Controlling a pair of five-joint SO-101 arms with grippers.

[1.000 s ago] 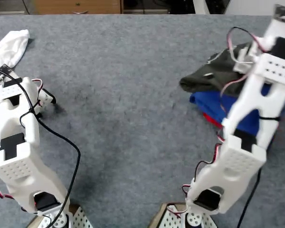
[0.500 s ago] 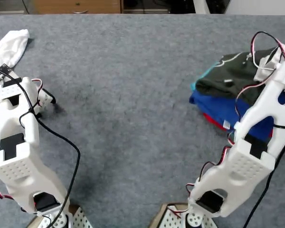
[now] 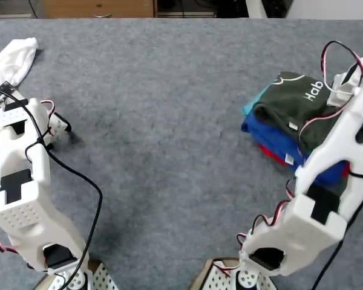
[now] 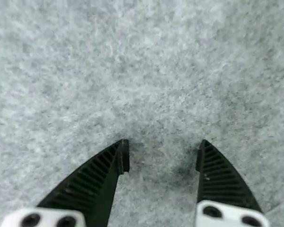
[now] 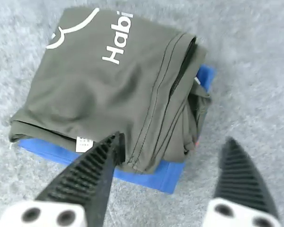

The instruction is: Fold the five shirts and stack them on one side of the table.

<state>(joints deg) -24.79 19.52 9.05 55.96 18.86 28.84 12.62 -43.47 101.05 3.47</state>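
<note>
At ten o'clock on the table I see a white shirt point(image 3: 15, 57), soft, crumpled and unfolded, cut off by the frame edge. Just below it my left arm point(image 3: 18, 181), blocky white plastic trailing black and red wires point(image 3: 78, 175), stretches from the near edge up toward nine o'clock. The left gripper point(image 4: 163, 153) hangs over bare felt point(image 3: 169, 121), its ribbed black fingers spread apart with nothing between them. The felt is grey, fuzzy and flat.

At three o'clock sits the stack. On top lies an olive shirt point(image 5: 109, 80), folded into a rough rectangle of smooth knit with white lettering and double-stitched seams. One side bunches into loose folds. Under it a blue shirt point(image 5: 170, 175) sticks out along two edges. A red shirt point(image 3: 269, 154) shows as a thin sliver at the bottom. A teal edge point(image 3: 251, 107) peeks out at the stack's ten o'clock corner, and I cannot tell how it is folded. My right gripper point(image 5: 174, 140) hovers above the stack, fingers wide apart and gripping nothing. The right arm point(image 3: 314, 199) covers the stack's five o'clock part.
</note>
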